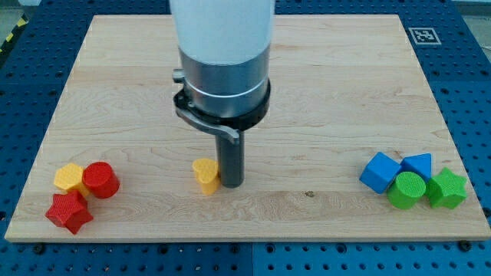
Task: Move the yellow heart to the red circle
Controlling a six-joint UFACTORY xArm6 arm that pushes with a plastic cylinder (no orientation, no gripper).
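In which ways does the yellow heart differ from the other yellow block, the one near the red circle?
The yellow heart stands alone near the board's middle bottom, with my tip against its right side; the yellow hexagon block sits at the view's left, packed against the red circle and close to the red star. The heart has a notched, lobed outline; the other looks six-sided. Both share the same yellow and similar size.

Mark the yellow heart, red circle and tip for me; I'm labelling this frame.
yellow heart [204, 175], camera view, top face.
red circle [100, 179], camera view, top face.
my tip [231, 184], camera view, rod's very end.
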